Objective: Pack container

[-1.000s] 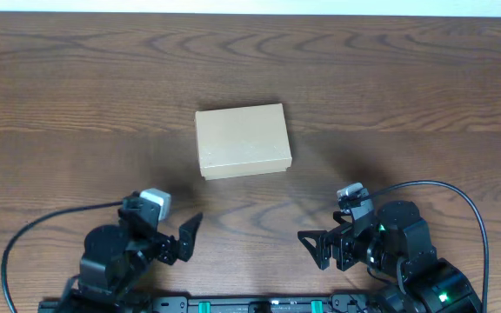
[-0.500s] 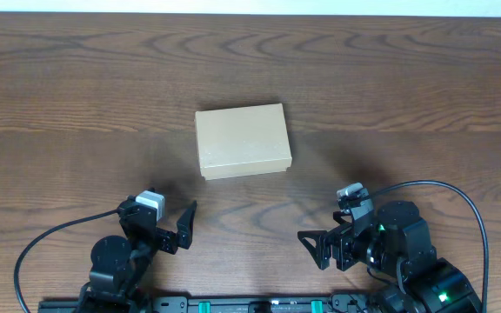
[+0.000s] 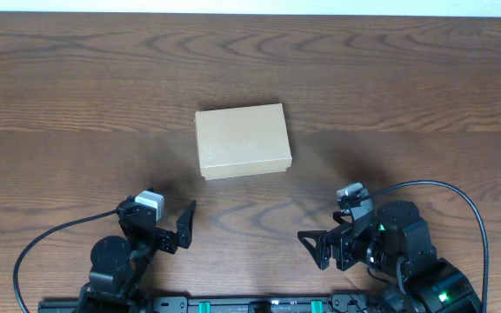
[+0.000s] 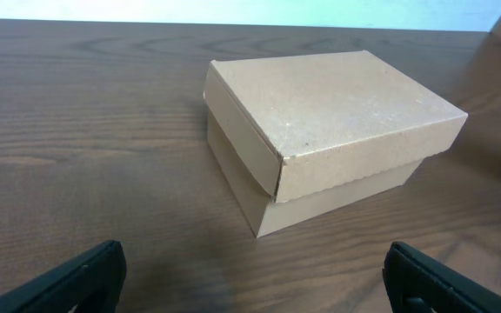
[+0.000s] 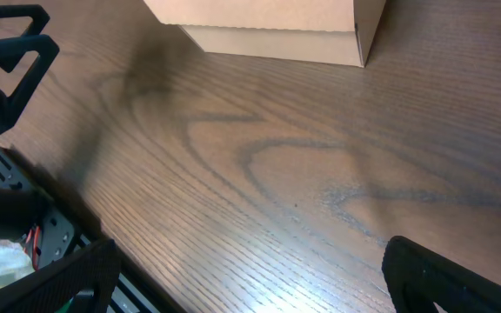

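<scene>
Bright, even light, with soft shadows and slight glare on the table (image 5: 296,289).

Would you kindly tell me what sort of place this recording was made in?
Probably a robotics lab bench rather than a home. A cabled left arm and a cabled right arm sit at the near edge of a wood-grain table, and they face a plain cardboard container.

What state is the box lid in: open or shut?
Shut: the lid sits flat on the box, its edges overlapping the walls.
</scene>
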`<state>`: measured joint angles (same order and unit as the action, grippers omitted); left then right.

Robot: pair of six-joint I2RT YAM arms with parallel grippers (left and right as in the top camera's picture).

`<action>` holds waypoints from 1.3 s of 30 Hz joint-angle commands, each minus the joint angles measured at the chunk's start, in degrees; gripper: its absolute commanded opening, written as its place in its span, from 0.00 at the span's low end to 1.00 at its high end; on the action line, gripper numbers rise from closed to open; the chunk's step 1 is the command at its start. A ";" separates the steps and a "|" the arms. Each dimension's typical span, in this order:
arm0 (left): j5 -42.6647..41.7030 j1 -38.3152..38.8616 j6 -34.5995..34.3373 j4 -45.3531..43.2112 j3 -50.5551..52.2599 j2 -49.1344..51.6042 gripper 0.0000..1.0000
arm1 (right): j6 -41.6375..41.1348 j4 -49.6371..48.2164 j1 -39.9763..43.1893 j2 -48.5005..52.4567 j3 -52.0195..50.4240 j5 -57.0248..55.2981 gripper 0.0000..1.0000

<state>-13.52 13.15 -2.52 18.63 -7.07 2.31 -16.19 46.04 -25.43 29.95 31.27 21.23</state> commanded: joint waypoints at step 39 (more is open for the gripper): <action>0.42 -0.39 1.27 -0.07 1.38 -0.55 0.95 | 10.71 -18.03 -1.40 -29.64 -23.47 -15.04 0.99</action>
<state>-13.50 13.13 -2.50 18.55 -7.05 2.28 -6.68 28.03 -26.33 0.71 8.16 6.79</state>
